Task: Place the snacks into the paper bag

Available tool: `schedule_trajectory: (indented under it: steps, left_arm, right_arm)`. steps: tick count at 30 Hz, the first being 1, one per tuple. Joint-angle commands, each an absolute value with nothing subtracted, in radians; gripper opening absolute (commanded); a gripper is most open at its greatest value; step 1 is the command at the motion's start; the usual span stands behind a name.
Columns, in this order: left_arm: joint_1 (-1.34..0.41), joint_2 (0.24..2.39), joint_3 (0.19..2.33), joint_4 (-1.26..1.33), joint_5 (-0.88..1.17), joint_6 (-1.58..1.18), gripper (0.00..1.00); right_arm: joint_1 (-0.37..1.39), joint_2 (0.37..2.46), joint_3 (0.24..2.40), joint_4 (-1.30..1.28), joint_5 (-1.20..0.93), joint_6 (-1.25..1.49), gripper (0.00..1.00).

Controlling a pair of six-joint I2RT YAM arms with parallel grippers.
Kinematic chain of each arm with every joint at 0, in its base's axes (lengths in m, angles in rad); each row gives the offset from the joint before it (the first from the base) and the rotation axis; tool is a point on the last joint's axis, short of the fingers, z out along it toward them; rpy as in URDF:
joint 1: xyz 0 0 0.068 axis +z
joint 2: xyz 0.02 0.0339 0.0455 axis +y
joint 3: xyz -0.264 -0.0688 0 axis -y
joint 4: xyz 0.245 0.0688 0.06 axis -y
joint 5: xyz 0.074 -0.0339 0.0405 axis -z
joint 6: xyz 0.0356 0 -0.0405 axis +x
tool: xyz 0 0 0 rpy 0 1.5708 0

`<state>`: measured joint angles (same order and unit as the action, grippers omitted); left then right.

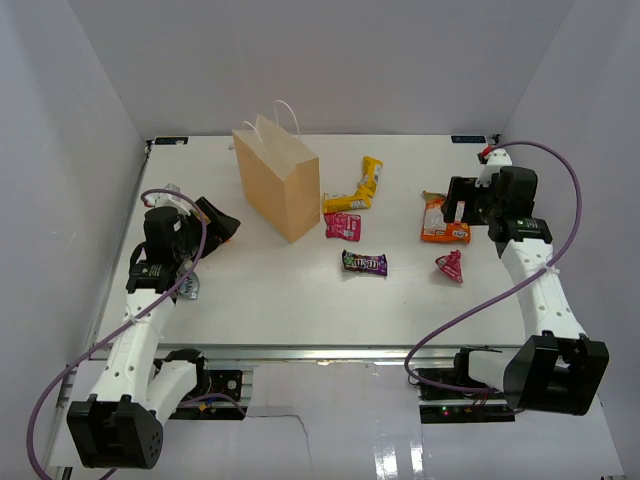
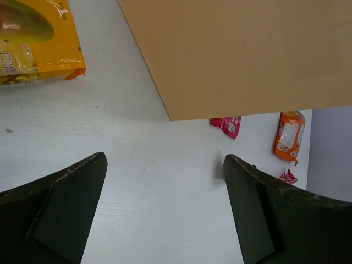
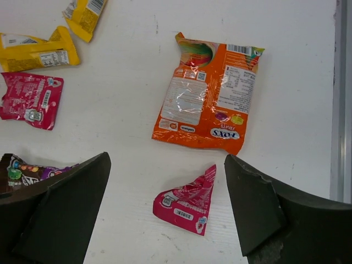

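The tan paper bag (image 1: 280, 185) stands upright at the back left of the table; its side fills the top of the left wrist view (image 2: 236, 55). Two yellow packets (image 1: 372, 175) (image 1: 347, 203), a pink packet (image 1: 343, 225), a dark brown packet (image 1: 365, 263), an orange packet (image 1: 444, 222) and a small pink packet (image 1: 450, 266) lie right of the bag. My right gripper (image 3: 166, 159) is open and empty above the small pink packet (image 3: 187, 206) and the orange packet (image 3: 209, 107). My left gripper (image 2: 165, 158) is open and empty, left of the bag. A yellow-orange packet (image 2: 33, 38) lies near it.
White walls enclose the table on three sides. A metal rail (image 1: 330, 352) runs along the near edge. The right table edge (image 3: 341, 93) lies close beside the orange packet. A purple cable (image 1: 560, 200) loops off the right arm.
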<state>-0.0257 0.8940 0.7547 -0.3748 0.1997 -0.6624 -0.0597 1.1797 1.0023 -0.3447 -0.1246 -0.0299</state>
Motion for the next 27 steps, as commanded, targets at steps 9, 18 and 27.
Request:
schedule_trajectory:
  steps: [9, 18, 27]
  left_arm:
    - [0.044, 1.133, 0.952, -0.537, 0.133, -0.580, 0.98]
    - [0.282, 1.410, 1.126, -0.528, 0.276, -0.609, 0.98]
    - [0.324, 1.539, 1.216, -0.615, 0.124, -0.483, 0.96]
  right_arm:
    - [0.009, 1.224, 1.170, -0.537, -0.710, -0.523, 0.90]
    - [0.040, 1.296, 1.168, -0.647, -0.827, -0.690, 0.90]
    - [0.038, 1.335, 1.154, -0.611, -0.884, -0.652, 0.90]
